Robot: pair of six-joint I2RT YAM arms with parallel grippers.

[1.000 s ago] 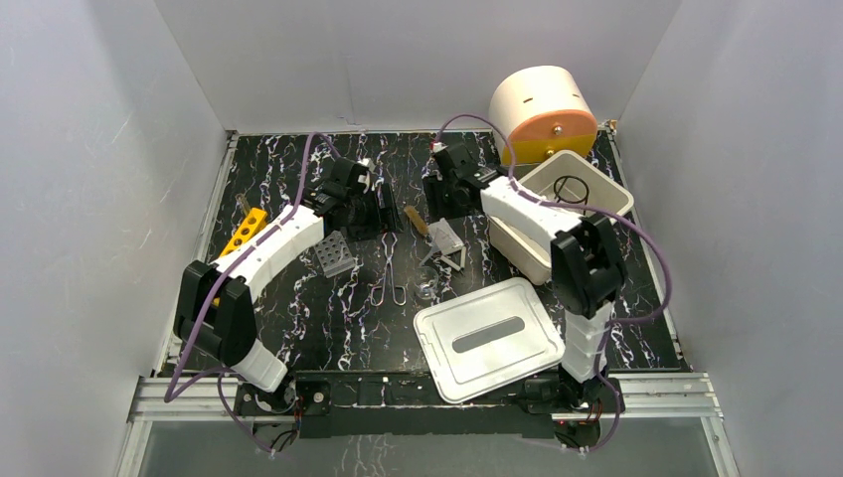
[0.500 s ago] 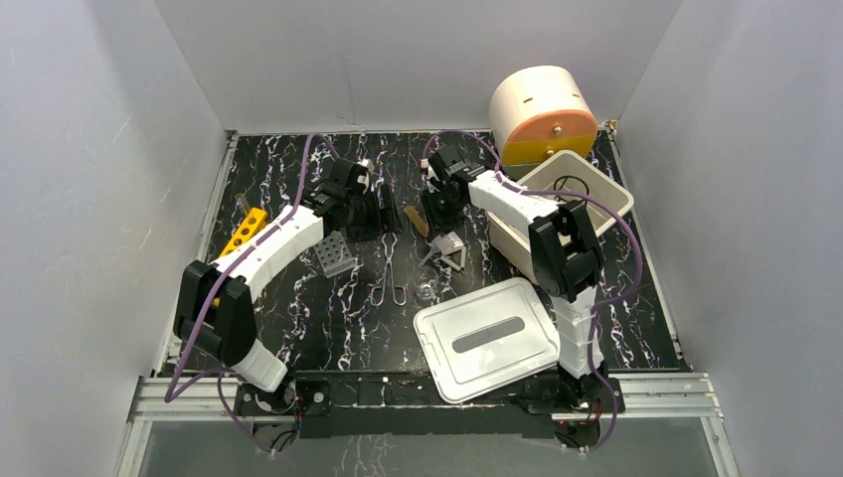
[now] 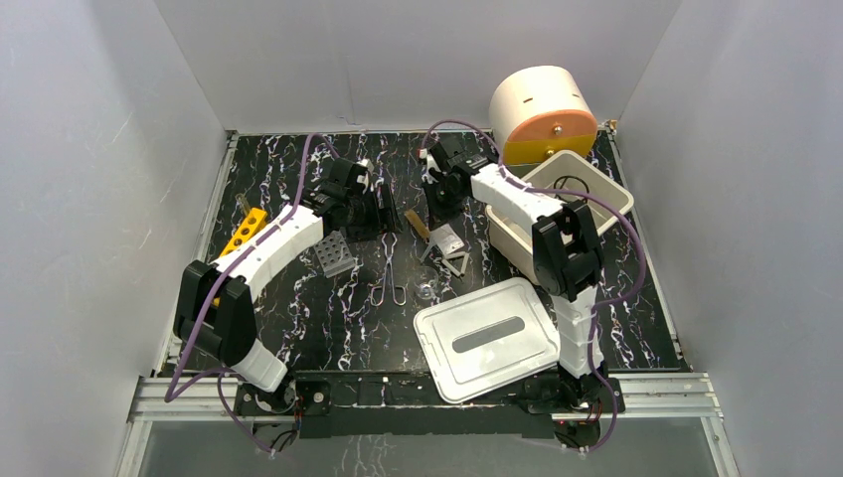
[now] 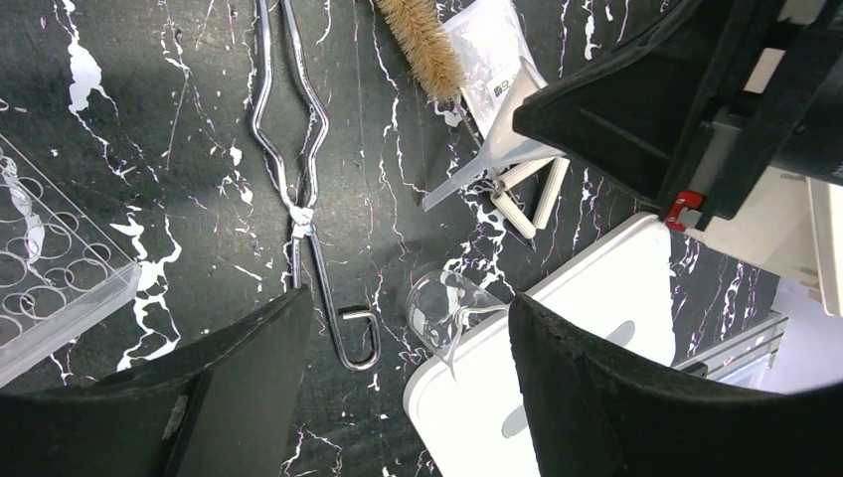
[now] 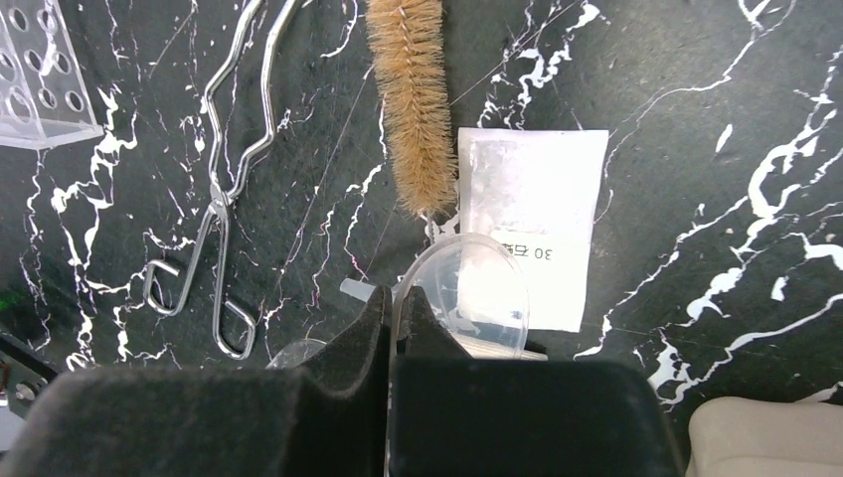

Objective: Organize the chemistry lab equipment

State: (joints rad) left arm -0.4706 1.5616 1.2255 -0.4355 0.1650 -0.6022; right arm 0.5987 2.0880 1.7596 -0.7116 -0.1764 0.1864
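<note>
In the right wrist view my right gripper (image 5: pixel 398 303) is shut on the thin rim of a clear plastic funnel (image 5: pixel 482 288). The funnel lies over a white packet (image 5: pixel 532 214), next to a bristle brush (image 5: pixel 413 99). Metal tongs (image 5: pixel 224 189) lie to the left of them, and a clear tube rack (image 5: pixel 45 75) sits further left. My left gripper (image 4: pixel 408 313) hangs open above the tongs (image 4: pixel 298 179) and a small glass beaker (image 4: pixel 452 308), holding nothing. A white triangle (image 4: pixel 527 199) lies under the funnel (image 4: pixel 492 159). A black wire loop (image 3: pixel 570 187) rests in the white bin (image 3: pixel 596 214).
A white bin lid (image 3: pixel 487 338) lies flat at the front centre, touching the beaker (image 3: pixel 425 291). A yellow rack (image 3: pixel 242 232) sits at the left edge. A cream and orange cylinder (image 3: pixel 542 114) stands at the back right. White walls enclose the table.
My right gripper has closed from open onto the funnel's rim, and its arm has shifted slightly left and back. The left arm has stayed put.
</note>
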